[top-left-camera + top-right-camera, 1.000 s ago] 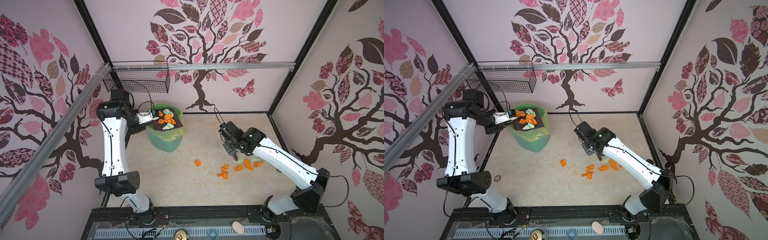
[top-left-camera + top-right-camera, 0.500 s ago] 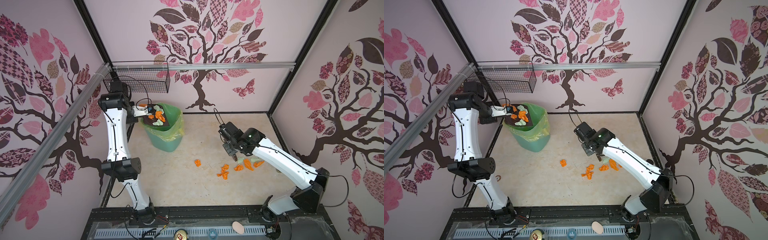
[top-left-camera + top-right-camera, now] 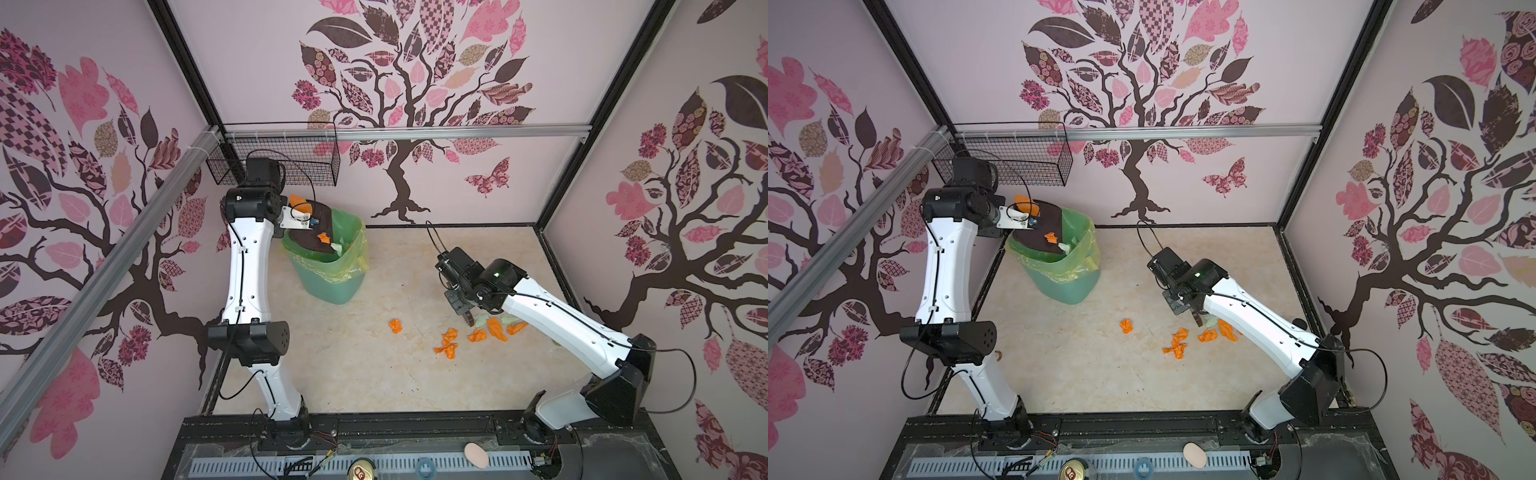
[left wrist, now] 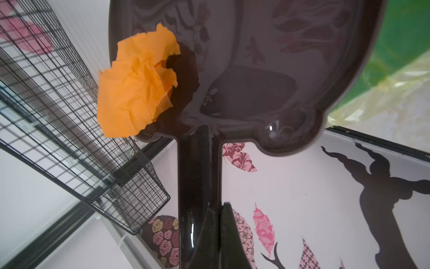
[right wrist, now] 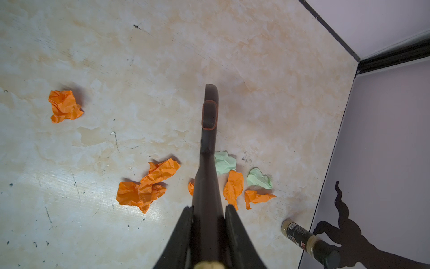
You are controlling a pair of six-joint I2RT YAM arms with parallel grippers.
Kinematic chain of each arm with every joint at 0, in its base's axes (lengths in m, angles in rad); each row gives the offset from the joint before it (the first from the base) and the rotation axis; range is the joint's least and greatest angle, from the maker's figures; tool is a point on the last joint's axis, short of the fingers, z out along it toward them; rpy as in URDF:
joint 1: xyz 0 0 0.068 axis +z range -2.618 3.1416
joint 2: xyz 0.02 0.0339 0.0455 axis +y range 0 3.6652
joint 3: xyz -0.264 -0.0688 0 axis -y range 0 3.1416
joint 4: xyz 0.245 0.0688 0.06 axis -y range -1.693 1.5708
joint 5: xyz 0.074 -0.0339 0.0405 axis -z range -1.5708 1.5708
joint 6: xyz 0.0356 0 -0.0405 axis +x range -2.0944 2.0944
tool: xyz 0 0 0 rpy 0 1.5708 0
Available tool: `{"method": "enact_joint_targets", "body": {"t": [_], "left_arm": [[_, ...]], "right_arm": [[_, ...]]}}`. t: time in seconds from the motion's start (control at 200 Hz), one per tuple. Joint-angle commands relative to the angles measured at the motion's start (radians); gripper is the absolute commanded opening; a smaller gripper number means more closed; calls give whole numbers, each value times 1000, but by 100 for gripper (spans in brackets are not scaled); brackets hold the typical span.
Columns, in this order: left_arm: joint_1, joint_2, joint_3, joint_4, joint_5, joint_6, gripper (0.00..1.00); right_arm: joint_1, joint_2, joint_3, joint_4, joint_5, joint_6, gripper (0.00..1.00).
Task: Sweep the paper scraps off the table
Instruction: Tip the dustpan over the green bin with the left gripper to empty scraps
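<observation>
My left gripper (image 4: 216,235) is shut on the handle of the dark brown dustpan (image 4: 256,69), which is tipped over the green bin (image 3: 332,278). One orange wad (image 4: 137,88) clings to the pan's back rim by the handle. An orange scrap (image 3: 323,237) and a pale green one (image 3: 337,248) lie at the pan's low edge. Several paper scraps (image 5: 149,184), orange and mint, lie on the table (image 3: 374,374) right of centre, with a lone orange one (image 3: 395,325) to their left. My right gripper (image 5: 208,223) is shut on a dark brush handle (image 5: 208,139) just above them.
The bin carries a yellow-green liner (image 3: 353,266). A wire basket (image 3: 282,164) hangs on the back wall above the left arm. A small spice bottle (image 5: 307,242) stands by the right wall. A can (image 3: 361,471) and an egg-shaped object (image 3: 476,455) sit on the front rail.
My left arm has lifted and tipped the dustpan steeper over the bin, and most of the wads on it have slid off. The right arm has stayed put.
</observation>
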Motion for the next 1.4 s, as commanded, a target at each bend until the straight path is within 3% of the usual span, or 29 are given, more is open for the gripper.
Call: {"method": "enact_joint_targets", "body": {"t": [0.0, 0.375, 0.915, 1.195, 1.395], "left_arm": [[-5, -42, -41, 106, -66, 64, 0], [-21, -234, -354, 349, -101, 213, 0], [-46, -273, -434, 509, -113, 297, 0], [-46, -324, -577, 693, -71, 492, 0], [-60, -295, -482, 654, -76, 498, 0]], "right_arm": [[-4, -56, 14, 3, 22, -2, 0], [-3, -48, 23, 8, 18, -11, 0], [-4, -73, 21, -9, 19, -1, 0], [-4, -75, 23, -4, 19, -8, 0], [-3, -83, -4, 21, 10, -7, 0]]}}
